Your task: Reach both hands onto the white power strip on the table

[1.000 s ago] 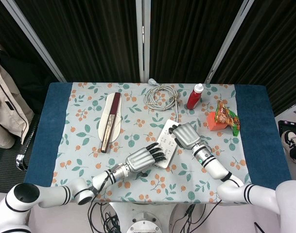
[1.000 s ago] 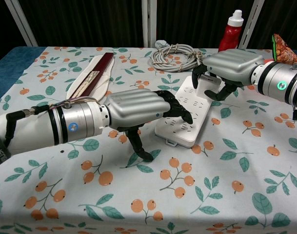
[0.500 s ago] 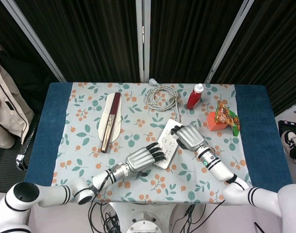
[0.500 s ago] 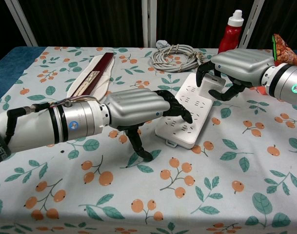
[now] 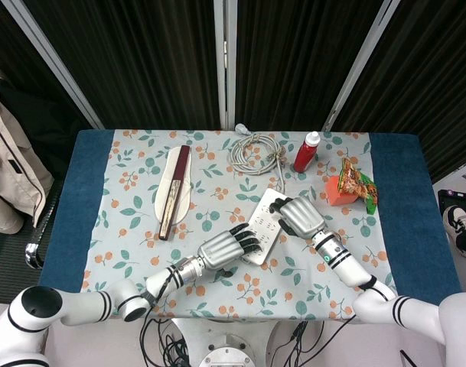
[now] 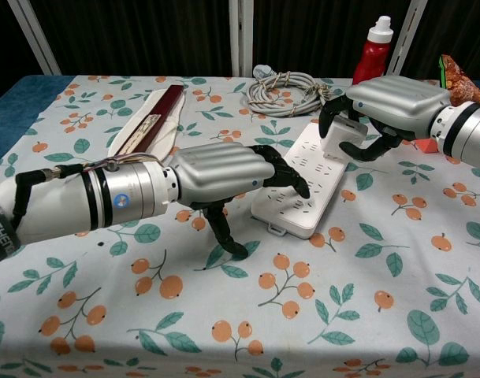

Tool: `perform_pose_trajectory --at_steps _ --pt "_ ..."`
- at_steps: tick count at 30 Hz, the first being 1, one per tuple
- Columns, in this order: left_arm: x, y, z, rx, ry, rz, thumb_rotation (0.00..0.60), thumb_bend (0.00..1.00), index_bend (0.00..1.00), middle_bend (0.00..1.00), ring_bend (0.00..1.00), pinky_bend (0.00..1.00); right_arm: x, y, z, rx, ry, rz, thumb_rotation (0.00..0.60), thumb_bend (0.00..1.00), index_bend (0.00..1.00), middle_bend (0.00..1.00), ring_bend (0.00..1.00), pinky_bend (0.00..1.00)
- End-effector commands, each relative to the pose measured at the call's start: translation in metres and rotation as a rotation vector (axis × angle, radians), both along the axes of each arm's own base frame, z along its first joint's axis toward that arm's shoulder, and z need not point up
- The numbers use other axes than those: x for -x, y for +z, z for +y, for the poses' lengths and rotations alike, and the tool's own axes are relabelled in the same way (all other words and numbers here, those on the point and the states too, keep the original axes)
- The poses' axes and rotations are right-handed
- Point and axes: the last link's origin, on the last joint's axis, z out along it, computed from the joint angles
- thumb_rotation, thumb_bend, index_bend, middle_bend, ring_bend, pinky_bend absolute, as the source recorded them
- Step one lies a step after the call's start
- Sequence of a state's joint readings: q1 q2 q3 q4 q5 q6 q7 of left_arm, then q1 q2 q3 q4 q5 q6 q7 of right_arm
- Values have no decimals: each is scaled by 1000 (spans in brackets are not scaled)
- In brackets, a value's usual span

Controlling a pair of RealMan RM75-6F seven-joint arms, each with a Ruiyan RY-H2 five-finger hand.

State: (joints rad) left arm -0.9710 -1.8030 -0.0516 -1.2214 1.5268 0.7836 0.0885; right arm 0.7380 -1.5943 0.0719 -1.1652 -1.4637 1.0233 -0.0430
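I am reaching my left hand (image 6: 224,175) in from the near edge of the table (image 5: 393,191), palm down, its dark fingertips (image 6: 296,183) lying on the near end of the white power strip (image 6: 303,189) while the thumb (image 6: 224,232) is pointing down at the cloth beside it; the fingers are lying side by side, slightly curled, and are closing around nothing. The white power strip is lying flat near the middle of the floral tablecloth (image 5: 141,222), running diagonally away from me toward the right. At its far end my right hand (image 6: 385,106) is arching over the strip with fingers curled down around a small white block (image 6: 342,134) that is sitting on the strip's top; I am pinching that block between thumb and fingers, though I cannot tell whether it is plugged in or lifted clear. Just beyond the strip a grey coiled cable (image 5: 253,151) is lying in a loose bundle, and a red bottle (image 5: 306,152) with a white cap is standing upright beside it on the right. Further right an orange box (image 5: 339,191) is sitting with a colourful snack bag (image 5: 358,185) touching it. Off to the left, well apart from my hands, a folded fan (image 5: 172,191) on a pale sleeve is lying lengthwise on the cloth.
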Motion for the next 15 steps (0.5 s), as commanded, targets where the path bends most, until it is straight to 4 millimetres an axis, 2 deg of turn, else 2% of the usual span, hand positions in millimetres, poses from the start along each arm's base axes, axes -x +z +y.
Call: perform_pose_trajectory --at_steps 1,5,10,12,15 --pt "-1 2 0 -5 -5 -7 600 78 173 179 84 57 -4 6 0 15 14 -22 600 645 903 691 608 695" --pt "-6 10 -1 -21 -18 -37 600 78 173 179 84 58 -7 19 2 22 11 -56 600 644 897 691 605 695" --pt "-8 33 -2 -71 -41 -91 600 77 173 178 84 57 3 41 13 -64 -89 -79 600 644 883 678 595 691" --pt "-7 45 -2 -95 -44 -106 600 78 173 178 84 57 8 47 19 -126 -147 -80 600 644 850 664 592 678" --pt "-3 62 -2 -136 -43 -125 600 78 173 178 84 57 16 51 29 -225 -233 -66 600 642 748 628 549 626"
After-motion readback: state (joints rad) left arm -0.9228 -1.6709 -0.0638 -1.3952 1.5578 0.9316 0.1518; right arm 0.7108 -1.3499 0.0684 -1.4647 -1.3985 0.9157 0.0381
